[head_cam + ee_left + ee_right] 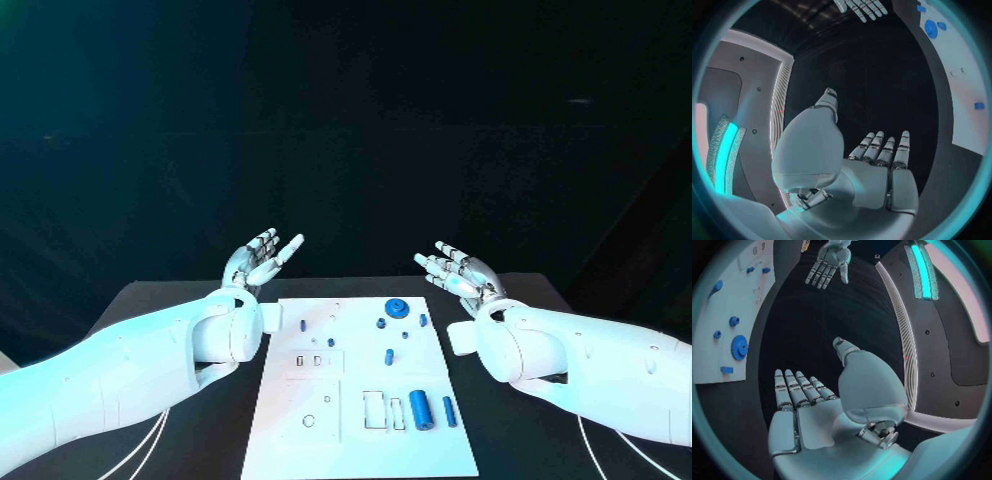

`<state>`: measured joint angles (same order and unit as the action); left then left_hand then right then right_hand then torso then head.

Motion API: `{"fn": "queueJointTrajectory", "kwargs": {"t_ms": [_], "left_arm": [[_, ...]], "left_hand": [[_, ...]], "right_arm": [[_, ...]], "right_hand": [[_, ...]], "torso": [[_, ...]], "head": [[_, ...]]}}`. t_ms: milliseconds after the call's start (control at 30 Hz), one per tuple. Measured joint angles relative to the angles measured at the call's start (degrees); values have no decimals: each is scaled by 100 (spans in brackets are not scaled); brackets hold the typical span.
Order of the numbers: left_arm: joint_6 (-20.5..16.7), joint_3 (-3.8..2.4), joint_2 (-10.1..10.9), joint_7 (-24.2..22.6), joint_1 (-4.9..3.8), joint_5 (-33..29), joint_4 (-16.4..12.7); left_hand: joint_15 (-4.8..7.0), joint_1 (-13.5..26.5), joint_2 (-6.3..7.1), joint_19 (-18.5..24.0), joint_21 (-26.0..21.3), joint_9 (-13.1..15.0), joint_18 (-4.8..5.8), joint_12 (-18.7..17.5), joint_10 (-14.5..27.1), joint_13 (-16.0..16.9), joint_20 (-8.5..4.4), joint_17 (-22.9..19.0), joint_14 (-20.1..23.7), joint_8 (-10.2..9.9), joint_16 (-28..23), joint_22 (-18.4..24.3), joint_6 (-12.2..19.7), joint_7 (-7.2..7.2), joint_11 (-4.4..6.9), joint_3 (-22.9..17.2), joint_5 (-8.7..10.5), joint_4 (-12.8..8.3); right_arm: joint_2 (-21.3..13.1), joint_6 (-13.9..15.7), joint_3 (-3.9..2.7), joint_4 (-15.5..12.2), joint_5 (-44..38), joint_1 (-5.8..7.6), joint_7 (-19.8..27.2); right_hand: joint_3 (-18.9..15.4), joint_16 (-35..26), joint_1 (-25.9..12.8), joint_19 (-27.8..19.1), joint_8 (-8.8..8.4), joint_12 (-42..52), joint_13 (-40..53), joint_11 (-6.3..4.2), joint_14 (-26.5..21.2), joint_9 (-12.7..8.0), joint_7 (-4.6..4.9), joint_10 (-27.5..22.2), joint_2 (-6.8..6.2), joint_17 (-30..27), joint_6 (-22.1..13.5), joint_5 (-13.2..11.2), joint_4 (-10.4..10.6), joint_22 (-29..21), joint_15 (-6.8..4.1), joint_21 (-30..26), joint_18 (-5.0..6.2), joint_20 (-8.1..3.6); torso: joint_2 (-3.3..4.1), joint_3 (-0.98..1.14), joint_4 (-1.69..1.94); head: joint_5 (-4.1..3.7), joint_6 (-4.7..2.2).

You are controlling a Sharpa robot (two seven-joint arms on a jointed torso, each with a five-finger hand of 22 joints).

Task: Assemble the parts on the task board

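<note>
Task board (361, 400) flat on the middle of the black counter (173, 300), white, long side running away from the robot. Blue parts scattered over it: a gear (397, 306) near the far edge, a small round piece (382, 322) just beside it, a short peg (423, 320) to its right, a slim pin (306, 324) toward the far left, another short piece (388, 356) near the centre. At the near right, a thick cylinder (420, 409) lying flat with a thinner rod (449, 410) just beside it, both next to outlined rectangular slots (375, 408). No part touched by either hand. Left hand (264, 259) raised beyond the board's far left corner, palm turned inward, fingers (882, 150) spread and straight, released, holding nothing. Right hand (459, 271) raised beyond the far right corner, likewise released, fingers (798, 387) extended side by side, palm bare. Hands well apart from each other and from the board. Gear seen again from the right wrist (739, 347), lying at the board's edge.
</note>
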<state>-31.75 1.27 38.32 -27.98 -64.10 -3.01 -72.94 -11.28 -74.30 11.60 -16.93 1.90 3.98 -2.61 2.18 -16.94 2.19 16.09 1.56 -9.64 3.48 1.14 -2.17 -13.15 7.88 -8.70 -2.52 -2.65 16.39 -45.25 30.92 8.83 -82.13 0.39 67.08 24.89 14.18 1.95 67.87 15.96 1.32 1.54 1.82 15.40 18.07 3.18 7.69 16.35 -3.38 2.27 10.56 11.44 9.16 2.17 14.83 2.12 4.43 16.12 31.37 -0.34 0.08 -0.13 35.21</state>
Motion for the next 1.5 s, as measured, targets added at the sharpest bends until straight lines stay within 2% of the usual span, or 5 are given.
{"fn": "queueJointTrajectory", "kwargs": {"t_ms": [400,667,833,1233,1500], "left_arm": [[720,14,245,46,-61,-157,-57],[835,0,506,27,-92,-188,-420],[876,-10,712,20,-147,-173,-668],[930,-121,1261,39,-243,-109,-1638],[991,-181,1597,85,-272,-24,-2308]], "left_hand": [[-158,-318,-188,-149,49,110,-88,172,-460,60,63,71,-329,166,104,-28,-429,30,-132,-115,-21,76],[-154,-518,-559,-2074,595,466,-445,749,-2424,201,46,484,-2546,708,771,-286,-1867,138,-489,-351,-21,29],[63,-635,-661,-2902,978,688,-668,844,-3200,170,30,751,-3667,1078,1200,-400,-2888,305,-368,-375,-21,5],[267,-783,-626,-3677,1447,705,-758,763,-3603,172,-196,1137,-4279,1165,1594,-570,-3090,348,-225,-333,-21,-3],[349,-838,-570,-4015,1852,688,-757,647,-3616,172,-307,1475,-4402,1165,2092,-751,-3090,348,-239,-270,-21,-4]], "right_arm": [[17,-884,204,509,-584,309,-282],[50,-744,185,708,-2061,519,-359],[104,-726,161,837,-3246,683,-517],[199,-991,137,853,-5883,1001,-1348],[187,-1344,134,563,-7462,1133,-2024]], "right_hand": [[256,253,668,706,246,140,80,-17,1147,188,57,1016,-51,159,830,53,-387,110,-72,251,103,49],[699,689,983,2221,748,328,153,-253,2837,533,214,2891,-224,383,2559,88,-923,305,-378,801,403,-3],[1071,934,1037,2991,948,328,165,-429,3729,640,351,3775,-346,517,3395,88,-1181,424,-613,1156,445,-161],[1120,1959,939,4267,1042,259,185,-802,5739,738,364,4892,-577,1360,4323,88,-1486,1306,-1197,2745,532,-769],[1525,6174,560,5406,952,222,208,-1008,6566,945,181,5339,-956,5144,4690,112,-1367,3908,-1436,5499,420,-1061]], "torso": [[45,-3,4],[181,15,51],[278,25,89],[589,7,208],[764,-22,322]], "head": [[-19,99],[-78,156],[-119,152],[-261,100],[-352,99]]}}
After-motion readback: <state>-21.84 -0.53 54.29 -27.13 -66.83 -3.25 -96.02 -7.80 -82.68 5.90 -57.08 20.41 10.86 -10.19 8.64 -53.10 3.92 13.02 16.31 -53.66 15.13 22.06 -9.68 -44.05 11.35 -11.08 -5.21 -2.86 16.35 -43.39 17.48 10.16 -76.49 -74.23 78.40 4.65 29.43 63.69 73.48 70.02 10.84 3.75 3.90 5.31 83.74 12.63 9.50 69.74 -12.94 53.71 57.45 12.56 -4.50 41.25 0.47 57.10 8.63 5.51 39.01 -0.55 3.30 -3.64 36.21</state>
